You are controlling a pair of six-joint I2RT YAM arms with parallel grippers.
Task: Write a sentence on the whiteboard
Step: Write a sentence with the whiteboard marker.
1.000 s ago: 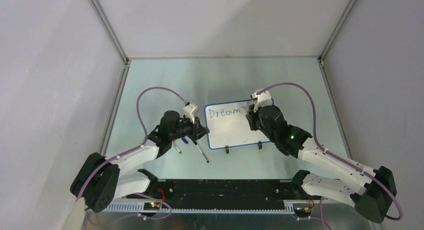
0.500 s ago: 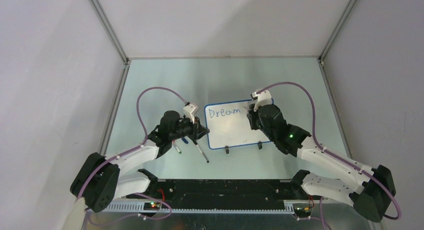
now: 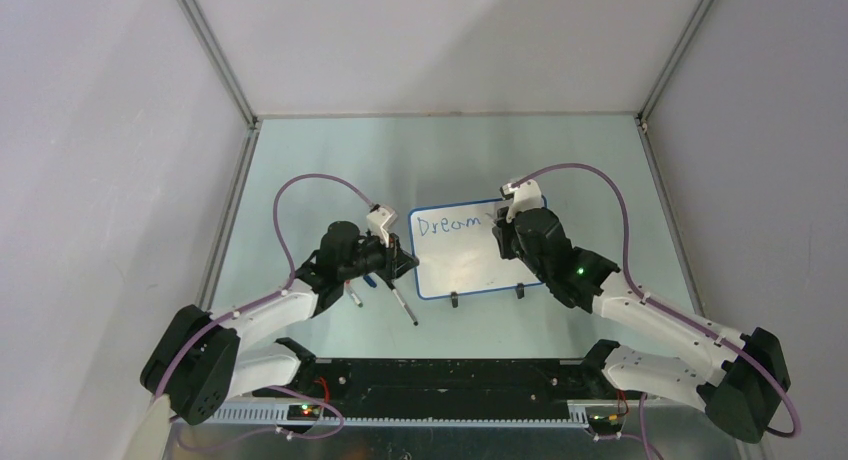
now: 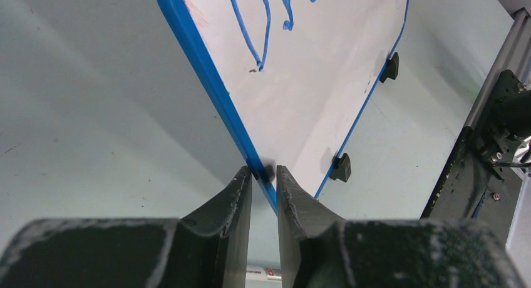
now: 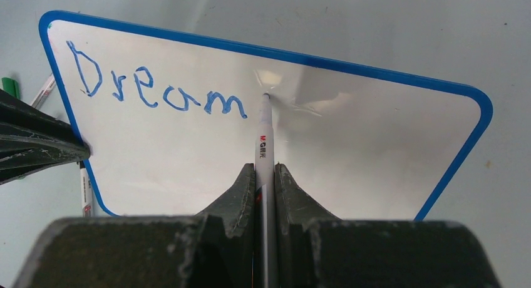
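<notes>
The whiteboard (image 3: 465, 265) stands tilted on the table, blue-rimmed, its two black clip feet (image 4: 340, 168) on the near long edge. Of the sentence only the blue word "Dream" (image 5: 156, 91) shows, along the top line. My right gripper (image 5: 265, 168) is shut on a white marker (image 5: 265, 138). The marker's tip rests on the board just right of the "m". My left gripper (image 4: 263, 171) is shut on the whiteboard's blue left rim near the lower left corner. From above, the left gripper (image 3: 408, 265) and the right gripper (image 3: 503, 230) flank the board.
Two loose markers (image 3: 404, 306) (image 3: 352, 298) lie on the table left of the board, under my left arm. A black rail (image 3: 440, 375) runs along the near edge. Metal frame posts and grey walls close in the sides and back.
My right arm has shifted very slightly at the end of the word. The writing reads the same, and the left arm has not moved.
</notes>
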